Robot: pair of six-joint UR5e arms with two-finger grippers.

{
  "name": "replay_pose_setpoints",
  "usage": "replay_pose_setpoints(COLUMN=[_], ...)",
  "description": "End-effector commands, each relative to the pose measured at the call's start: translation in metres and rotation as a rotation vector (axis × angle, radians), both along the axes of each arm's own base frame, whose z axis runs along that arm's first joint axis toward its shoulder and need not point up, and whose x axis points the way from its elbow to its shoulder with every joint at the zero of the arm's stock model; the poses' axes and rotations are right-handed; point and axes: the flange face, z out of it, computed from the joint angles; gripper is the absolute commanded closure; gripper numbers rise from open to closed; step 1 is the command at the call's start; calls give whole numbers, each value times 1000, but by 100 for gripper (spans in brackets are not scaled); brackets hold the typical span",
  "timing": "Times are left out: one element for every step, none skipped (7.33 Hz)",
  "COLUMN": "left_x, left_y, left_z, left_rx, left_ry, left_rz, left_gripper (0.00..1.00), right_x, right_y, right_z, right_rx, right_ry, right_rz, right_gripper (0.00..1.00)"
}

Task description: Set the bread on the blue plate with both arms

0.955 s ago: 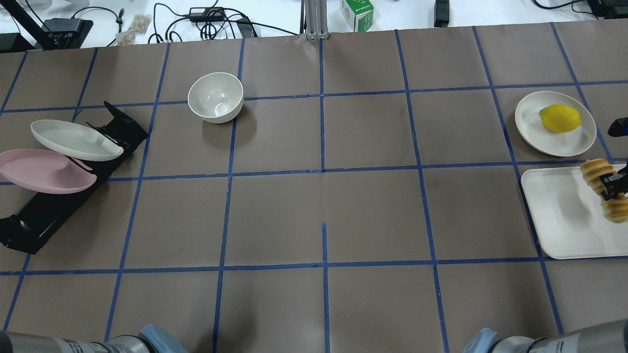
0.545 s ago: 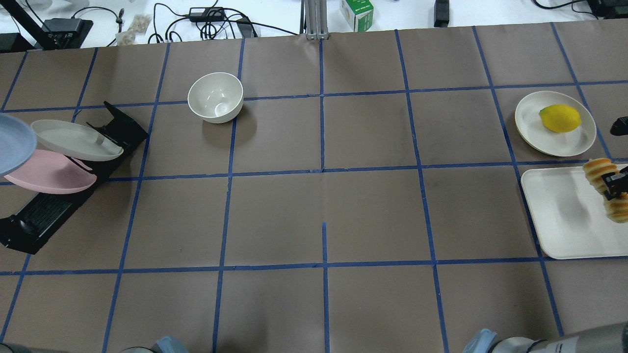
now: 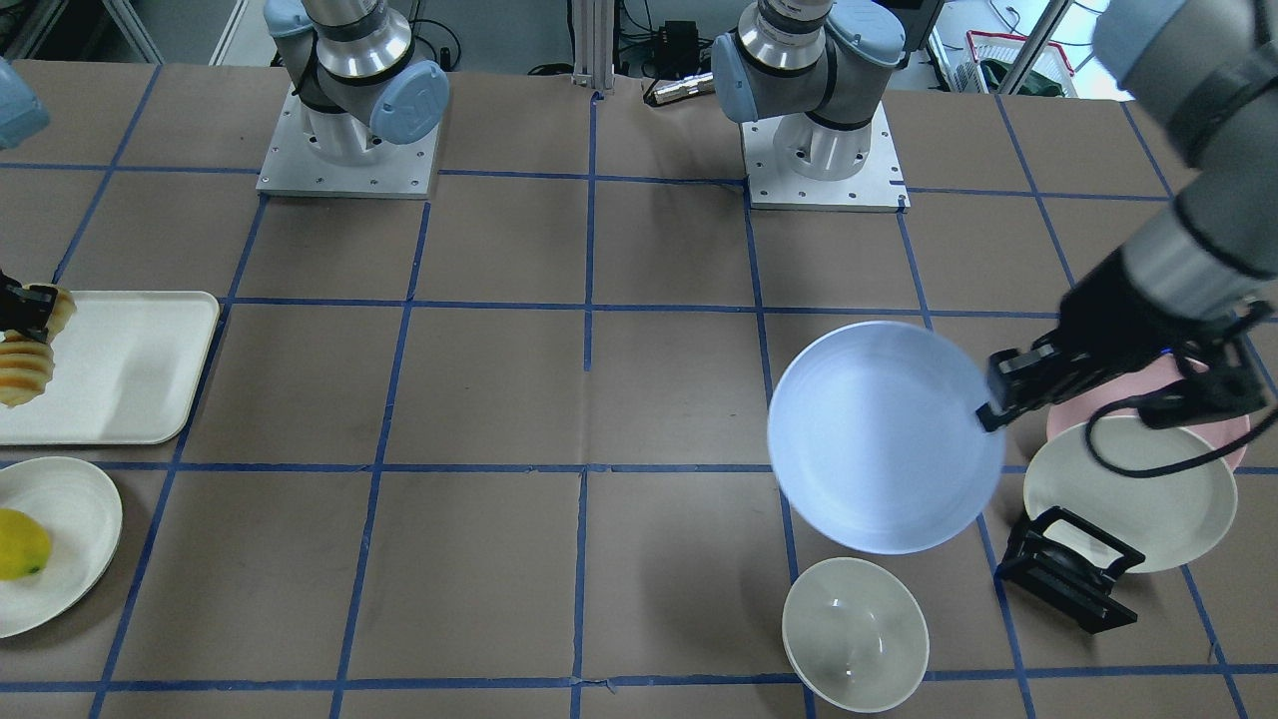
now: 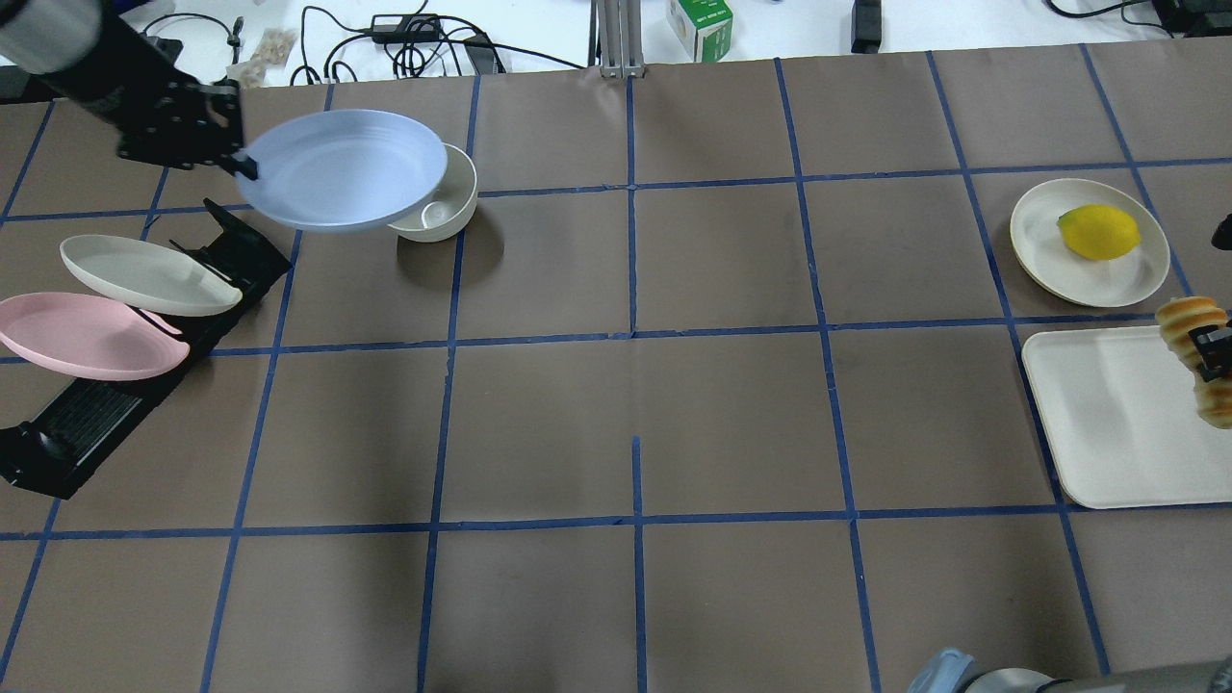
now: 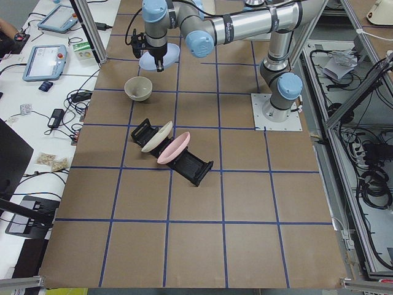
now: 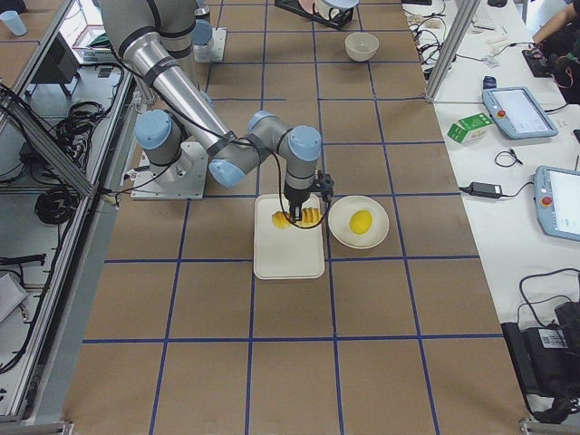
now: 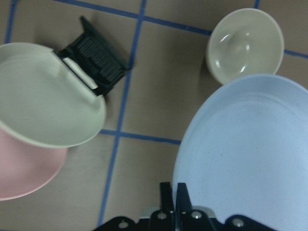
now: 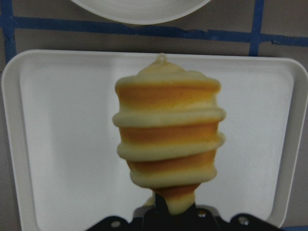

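Note:
My left gripper [image 4: 236, 159] is shut on the rim of the pale blue plate [image 4: 342, 168] and holds it in the air, tilted, partly over a white bowl [image 4: 454, 207]. The plate also shows in the front view [image 3: 884, 434] and in the left wrist view [image 7: 245, 154]. My right gripper [image 4: 1215, 351] is shut on the ridged golden bread [image 4: 1186, 316] and holds it above the white tray [image 4: 1107, 423] at the table's right edge. In the right wrist view the bread [image 8: 168, 134] hangs end-on over the tray [image 8: 57, 144].
A black rack [image 4: 87, 414] at the left holds a cream plate [image 4: 144, 274] and a pink plate [image 4: 87, 337]. A lemon [image 4: 1097, 231] lies on a cream plate [image 4: 1044, 245] behind the tray.
My left arm has swung the blue plate in from the left edge to above the white bowl. My right gripper has drifted slightly right with the bread.

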Motion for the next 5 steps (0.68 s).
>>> replay_pose_setpoints(left_x=[-87, -121, -164, -194, -209], left_y=[7, 14, 24, 30, 32], left_z=[-90, -108, -127, -142, -154], left_rx=[-88, -78, -49, -35, -42], left_ry=[100, 104, 109, 112, 111], left_rz=[41, 0, -61, -110, -139], left_gripper=[100, 100, 100, 100, 100], right_x=[18, 25, 37, 44, 49], right_y=[3, 4, 5, 10, 15], right_z=[8, 12, 20, 39, 31], right_rx=[16, 7, 18, -3, 29], right_ry=[-54, -76, -74, -56, -91], right_rz=[16, -11, -39, -42, -52], right_gripper=[93, 93, 94, 97, 100])
